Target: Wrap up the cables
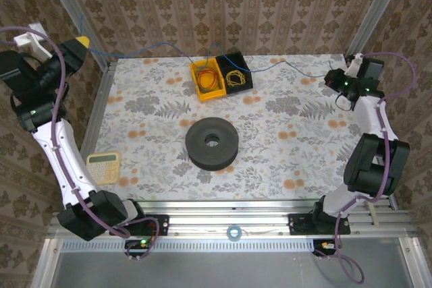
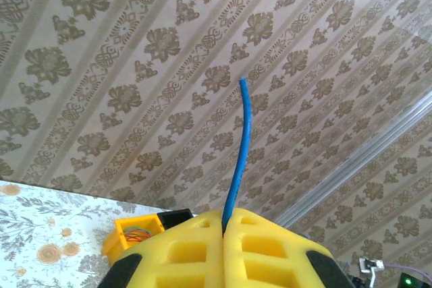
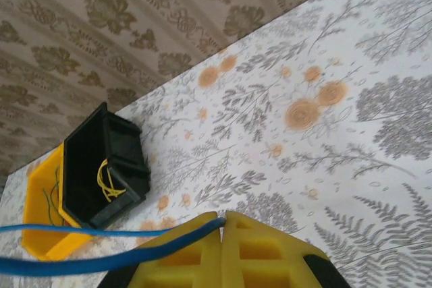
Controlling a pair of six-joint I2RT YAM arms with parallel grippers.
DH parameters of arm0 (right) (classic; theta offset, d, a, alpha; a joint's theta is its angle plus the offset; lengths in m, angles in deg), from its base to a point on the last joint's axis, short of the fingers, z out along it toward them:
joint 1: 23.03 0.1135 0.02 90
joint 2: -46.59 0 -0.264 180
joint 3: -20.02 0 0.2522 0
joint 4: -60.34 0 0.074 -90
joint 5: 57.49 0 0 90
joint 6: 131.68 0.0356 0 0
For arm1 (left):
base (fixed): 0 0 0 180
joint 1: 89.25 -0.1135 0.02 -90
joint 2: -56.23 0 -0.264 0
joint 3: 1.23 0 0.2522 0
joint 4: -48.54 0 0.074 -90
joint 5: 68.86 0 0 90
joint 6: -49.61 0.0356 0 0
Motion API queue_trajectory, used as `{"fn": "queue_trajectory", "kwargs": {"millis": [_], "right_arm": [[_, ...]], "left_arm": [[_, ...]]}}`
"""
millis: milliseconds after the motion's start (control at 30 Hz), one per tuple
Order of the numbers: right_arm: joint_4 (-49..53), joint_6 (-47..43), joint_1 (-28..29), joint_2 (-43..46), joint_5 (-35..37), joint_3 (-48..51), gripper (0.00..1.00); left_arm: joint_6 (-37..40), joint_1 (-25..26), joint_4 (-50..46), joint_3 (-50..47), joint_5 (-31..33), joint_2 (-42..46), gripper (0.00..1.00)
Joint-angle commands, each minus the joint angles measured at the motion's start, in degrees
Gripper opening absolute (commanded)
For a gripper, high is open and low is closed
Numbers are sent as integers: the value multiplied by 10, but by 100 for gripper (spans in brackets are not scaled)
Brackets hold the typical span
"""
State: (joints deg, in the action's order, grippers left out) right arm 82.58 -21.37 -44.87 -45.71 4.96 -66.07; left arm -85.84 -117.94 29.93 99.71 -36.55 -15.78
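A thin blue cable [image 1: 270,65] is stretched in the air across the back of the table between both grippers. My left gripper [image 1: 82,43] is raised at the far left, its yellow fingers shut on one end of the blue cable [image 2: 237,160], which sticks up past the fingertips [image 2: 202,231]. My right gripper [image 1: 331,77] at the far right is shut on the other end of the blue cable [image 3: 101,261], pinched at the tips [image 3: 221,224]. A coiled yellow cable [image 1: 235,77] lies in the black bin [image 3: 128,166].
A yellow bin [image 1: 196,84] holding orange and green loops stands beside the black bin [image 1: 245,65] at the back centre. A black spool [image 1: 212,142] sits mid-table. A yellowish calculator [image 1: 103,166] lies near the left edge. A tape roll [image 1: 234,233] rests on the front rail.
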Motion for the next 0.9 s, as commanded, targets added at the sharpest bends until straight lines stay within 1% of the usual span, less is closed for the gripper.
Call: {"fn": "queue_trajectory", "kwargs": {"millis": [0, 100, 233, 333, 433, 500, 567, 667, 767, 867], "right_arm": [[13, -10, -17, -8, 34, -27, 0], [16, -14, -18, -11, 47, -25, 0], [7, -4, -28, -33, 53, -28, 0], [-28, 33, -43, -64, 29, -29, 0], [-92, 97, -56, -96, -18, -22, 0], [-130, 133, -58, -113, -32, -18, 0], [-167, 169, -58, -132, -45, -16, 0], [-234, 241, -61, -161, -61, -9, 0], [-352, 349, -71, -202, -73, 8, 0], [-483, 475, -77, -260, -69, 16, 0]], "left_arm": [[-2, -25, 9, 12, -8, 3, 0], [-2, -46, 6, 11, -14, 3, 0], [-14, -94, 8, 22, -19, 2, 0], [-5, -135, -25, 47, -11, 2, 0], [33, -167, -90, 81, 7, -1, 0], [46, -185, -115, 95, 14, -5, 0], [45, -202, -121, 101, 19, -7, 0], [30, -227, -106, 102, 20, -10, 0], [14, -245, -90, 104, 16, -14, 0], [10, -255, -87, 106, 14, -19, 0]]}}
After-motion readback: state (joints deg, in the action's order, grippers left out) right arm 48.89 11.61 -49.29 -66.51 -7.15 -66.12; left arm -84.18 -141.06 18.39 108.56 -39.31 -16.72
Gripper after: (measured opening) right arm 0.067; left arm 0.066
